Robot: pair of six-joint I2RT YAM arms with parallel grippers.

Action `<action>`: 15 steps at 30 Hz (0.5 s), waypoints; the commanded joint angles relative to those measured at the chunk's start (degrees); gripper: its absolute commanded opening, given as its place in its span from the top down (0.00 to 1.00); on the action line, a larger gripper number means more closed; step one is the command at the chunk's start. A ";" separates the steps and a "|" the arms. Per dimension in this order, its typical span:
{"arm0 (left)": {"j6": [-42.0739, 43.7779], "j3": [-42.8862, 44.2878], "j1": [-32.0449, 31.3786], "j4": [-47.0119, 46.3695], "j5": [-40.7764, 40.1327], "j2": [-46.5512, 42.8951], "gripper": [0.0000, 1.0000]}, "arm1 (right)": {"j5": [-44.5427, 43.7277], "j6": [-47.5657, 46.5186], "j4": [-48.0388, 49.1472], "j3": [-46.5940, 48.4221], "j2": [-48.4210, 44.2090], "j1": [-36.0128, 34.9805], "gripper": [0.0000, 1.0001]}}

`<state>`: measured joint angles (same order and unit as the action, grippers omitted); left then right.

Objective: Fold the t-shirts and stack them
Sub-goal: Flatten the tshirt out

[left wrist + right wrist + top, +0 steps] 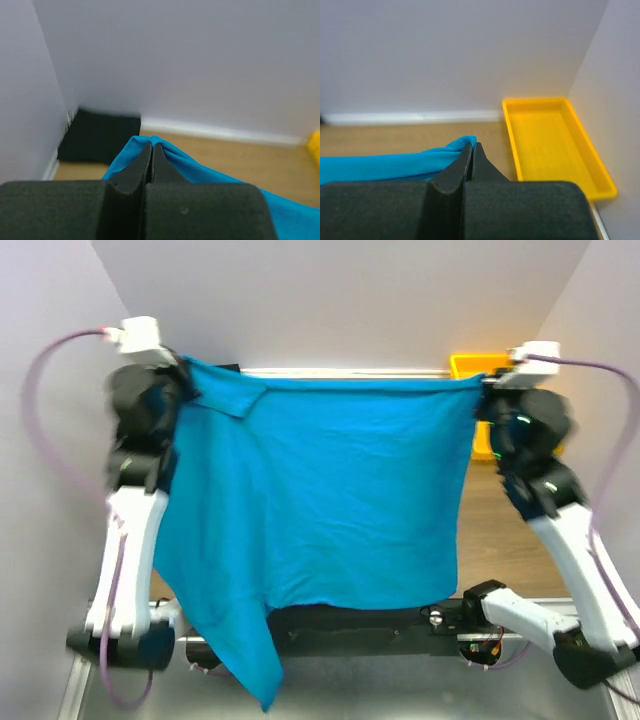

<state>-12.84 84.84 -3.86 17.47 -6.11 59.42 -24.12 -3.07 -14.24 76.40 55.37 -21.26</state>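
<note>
The teal-blue t-shirt hangs spread in the air between both raised arms, one sleeve drooping toward the bottom left. My left gripper is shut on its top left corner, where blue cloth bunches around the tips of the left gripper. My right gripper is shut on the top right corner, and the right wrist view shows the cloth edge pinched at the right gripper. The black t-shirt lies on the table at the back left corner.
A yellow plastic tray sits at the back right corner of the wooden table, against the white walls; its rim peeks above the raised shirt in the top view. The hanging cloth hides most of the tabletop.
</note>
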 commanded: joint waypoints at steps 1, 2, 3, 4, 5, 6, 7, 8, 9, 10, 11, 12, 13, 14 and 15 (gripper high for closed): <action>2.29 -13.09 0.25 -5.59 1.02 10.77 1.00 | -7.52 -0.01 1.83 -10.53 9.91 0.34 0.99; 2.29 -15.29 0.25 -9.79 0.58 12.98 1.00 | -7.96 0.34 5.94 -12.57 13.67 0.42 1.00; 2.38 -18.36 0.25 -11.48 0.57 15.00 1.00 | -8.22 0.17 8.41 -14.94 15.62 0.51 0.99; 2.38 -19.26 0.17 -14.11 1.01 19.81 1.00 | -8.05 0.08 10.96 -16.71 17.38 1.04 0.99; 2.12 -19.79 0.17 -15.09 1.27 22.38 1.00 | -7.96 0.43 15.60 -17.94 19.92 1.48 0.99; 1.86 -19.62 0.17 -15.71 2.15 27.45 1.00 | -7.53 1.22 17.65 -19.87 24.04 2.18 0.99; 1.94 -19.01 0.17 -15.80 2.59 27.51 1.00 | -7.09 1.83 19.41 -20.32 26.60 2.71 0.99; 1.86 -18.22 0.17 -15.80 2.85 32.55 1.00 | -6.73 2.71 22.04 -20.41 28.80 3.23 0.99; 1.85 -16.30 0.17 -15.63 3.03 34.78 1.00 | -6.73 2.72 23.28 -20.33 33.35 3.50 0.99; 1.85 -15.41 0.17 -15.72 2.95 38.63 1.00 | -6.73 2.63 24.51 -19.98 35.48 3.94 0.99; 1.59 -14.71 0.17 -15.98 2.94 40.15 1.00 | -6.90 2.28 26.61 -19.71 37.24 4.12 0.99; 1.85 -13.05 0.17 -16.15 2.86 41.55 1.00 | -6.65 1.67 27.50 -18.49 40.66 4.73 0.99; 2.03 -12.07 0.08 -16.16 2.77 42.96 1.00 | -6.56 1.32 28.12 -17.87 40.69 4.91 0.99; 2.20 -11.19 0.08 -15.98 2.86 45.58 1.00 | -6.47 0.97 29.00 -17.17 43.47 5.08 0.99; 2.29 -9.62 0.08 -15.72 2.86 46.57 1.00 | -5.94 0.18 29.44 -15.68 44.46 5.52 0.99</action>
<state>-11.57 70.41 -3.86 5.89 -3.73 103.04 -28.32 -2.00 6.20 56.49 96.64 -16.88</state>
